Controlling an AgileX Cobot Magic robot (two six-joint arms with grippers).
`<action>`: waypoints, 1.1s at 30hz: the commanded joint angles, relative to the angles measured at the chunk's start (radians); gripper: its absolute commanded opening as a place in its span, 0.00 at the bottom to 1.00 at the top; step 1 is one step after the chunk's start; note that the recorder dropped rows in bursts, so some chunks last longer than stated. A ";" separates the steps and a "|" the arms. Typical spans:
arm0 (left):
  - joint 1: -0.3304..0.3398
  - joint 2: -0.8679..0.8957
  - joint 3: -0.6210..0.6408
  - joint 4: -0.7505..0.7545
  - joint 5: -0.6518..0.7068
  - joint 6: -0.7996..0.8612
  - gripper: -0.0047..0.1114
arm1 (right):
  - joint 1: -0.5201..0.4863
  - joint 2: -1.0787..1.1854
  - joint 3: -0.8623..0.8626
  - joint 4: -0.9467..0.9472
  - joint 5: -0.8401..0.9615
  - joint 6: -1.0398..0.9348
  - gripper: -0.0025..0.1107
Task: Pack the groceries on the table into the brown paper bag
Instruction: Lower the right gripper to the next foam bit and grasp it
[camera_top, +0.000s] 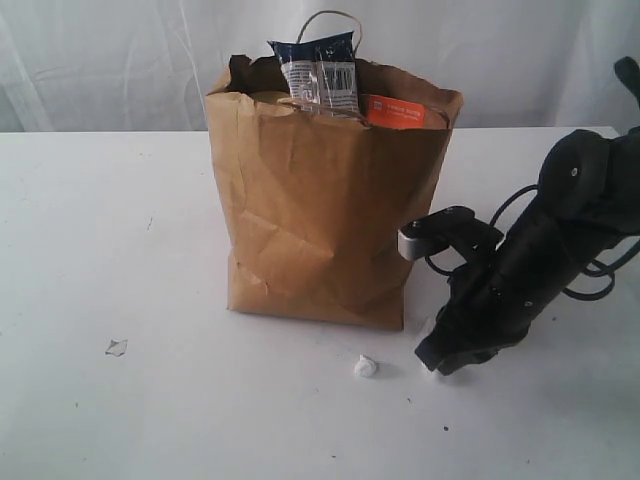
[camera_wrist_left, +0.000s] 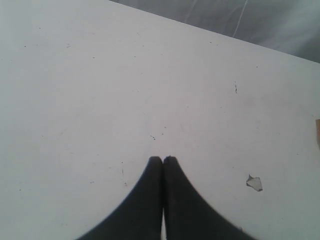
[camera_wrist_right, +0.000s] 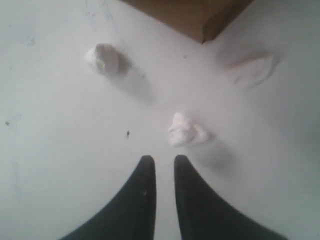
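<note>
The brown paper bag (camera_top: 315, 220) is standing upright near the middle of the white surface (camera_top: 120, 250), with its creased front facing the exterior camera and its ragged rim gaping open at the top. A long navy packet (camera_top: 318, 70) is sticking up out of the opening and leaning on the rim, with a pale printed panel showing across its lower half. Just beside it, toward the right of that view, an orange packet (camera_top: 395, 110) is sitting inside the bag, only a strip of it peeking over the rim. The right gripper (camera_wrist_right: 161, 160) is pointing down at the surface just beside the bag's lower right corner. Its jaws are standing slightly apart, with a narrow gap between them and nothing sitting in that gap. Just ahead of its tips a small white lump (camera_wrist_right: 186, 131) is lying on the surface. A second white lump (camera_wrist_right: 102, 58) is lying farther off, and a flat pale scrap (camera_wrist_right: 250, 70) is resting near the bag's corner; the three are lying apart from one another. The left gripper (camera_wrist_left: 162, 160) is hanging over the surface, out of the exterior camera's sight, its jaws pressing together on nothing. A small torn chip (camera_wrist_left: 254, 183) is lying near it, apart from the bag.
</note>
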 joint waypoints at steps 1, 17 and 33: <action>0.003 -0.005 0.006 0.004 0.001 0.000 0.04 | 0.000 -0.001 0.004 0.011 0.060 0.000 0.18; 0.003 -0.005 0.006 0.004 0.001 0.000 0.04 | 0.000 0.049 0.004 0.044 -0.169 0.004 0.50; 0.003 -0.005 0.006 0.004 0.001 0.000 0.04 | 0.000 0.090 0.004 0.042 -0.086 0.014 0.04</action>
